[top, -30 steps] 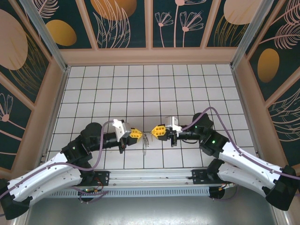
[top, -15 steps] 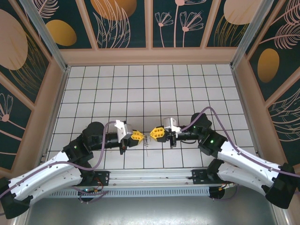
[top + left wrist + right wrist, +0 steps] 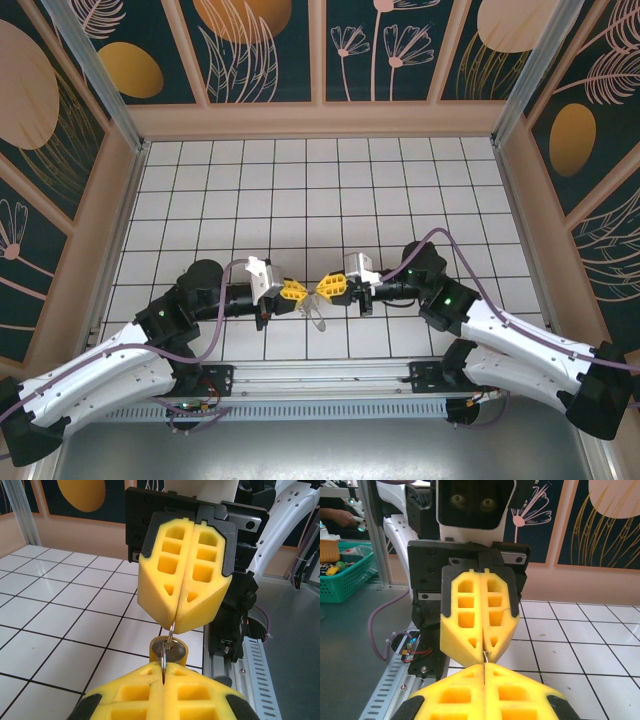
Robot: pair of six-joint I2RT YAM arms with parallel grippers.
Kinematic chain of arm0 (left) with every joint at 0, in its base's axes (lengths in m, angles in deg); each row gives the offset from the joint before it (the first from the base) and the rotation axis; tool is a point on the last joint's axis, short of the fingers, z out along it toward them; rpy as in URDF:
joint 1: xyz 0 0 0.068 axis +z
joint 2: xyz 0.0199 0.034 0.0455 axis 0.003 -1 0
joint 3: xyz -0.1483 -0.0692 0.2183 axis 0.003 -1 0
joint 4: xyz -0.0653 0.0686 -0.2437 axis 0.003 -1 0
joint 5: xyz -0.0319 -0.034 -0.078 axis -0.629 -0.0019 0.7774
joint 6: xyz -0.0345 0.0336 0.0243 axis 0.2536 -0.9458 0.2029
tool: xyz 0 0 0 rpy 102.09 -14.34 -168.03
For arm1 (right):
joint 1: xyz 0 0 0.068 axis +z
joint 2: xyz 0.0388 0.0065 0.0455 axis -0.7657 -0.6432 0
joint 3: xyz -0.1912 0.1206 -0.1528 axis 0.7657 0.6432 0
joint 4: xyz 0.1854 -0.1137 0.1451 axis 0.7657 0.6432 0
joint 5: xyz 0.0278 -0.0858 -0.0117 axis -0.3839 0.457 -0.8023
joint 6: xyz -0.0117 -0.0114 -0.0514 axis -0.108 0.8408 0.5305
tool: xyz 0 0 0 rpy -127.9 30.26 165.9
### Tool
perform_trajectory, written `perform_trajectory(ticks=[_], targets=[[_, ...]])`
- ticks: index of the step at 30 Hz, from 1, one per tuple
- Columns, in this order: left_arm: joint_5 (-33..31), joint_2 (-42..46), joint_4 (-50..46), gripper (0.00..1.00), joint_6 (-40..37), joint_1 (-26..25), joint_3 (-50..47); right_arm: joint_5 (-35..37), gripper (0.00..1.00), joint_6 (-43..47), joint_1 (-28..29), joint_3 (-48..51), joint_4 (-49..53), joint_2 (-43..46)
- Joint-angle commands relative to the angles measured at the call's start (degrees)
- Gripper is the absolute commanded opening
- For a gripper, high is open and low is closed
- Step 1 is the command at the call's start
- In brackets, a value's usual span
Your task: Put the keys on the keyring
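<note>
Left gripper [image 3: 298,291] and right gripper [image 3: 324,287], parted by a clear gap a second ago, now meet almost tip to tip well above the white tiled table [image 3: 400,200], each pair of wedge-shaped yellow fingers, moulded with square cut-outs, pressed shut on the thin wire ring of the keyring [image 3: 168,638]. One key [image 3: 174,651], its round head glossy and silvery, sits just behind that wire between the tips. Beneath them a small pale piece [image 3: 316,320] dangles about as low as before.
</note>
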Motion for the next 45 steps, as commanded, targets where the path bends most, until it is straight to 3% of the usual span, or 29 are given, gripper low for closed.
perform_trajectory(ticks=[1,31,45], targets=[[1.0,0.2,2.5,0.00,-0.7,-0.2,2.1,1.8,0.00,-0.9,0.5,0.2,-1.6,1.7],[0.8,0.1,2.3,0.00,-0.7,-0.1,2.2,2.6,0.00,-2.8,2.5,2.1,-4.8,0.3],[1.1,0.2,2.2,0.00,-0.8,-0.2,2.3,6.7,0.00,-1.4,2.3,2.4,-3.2,2.4]])
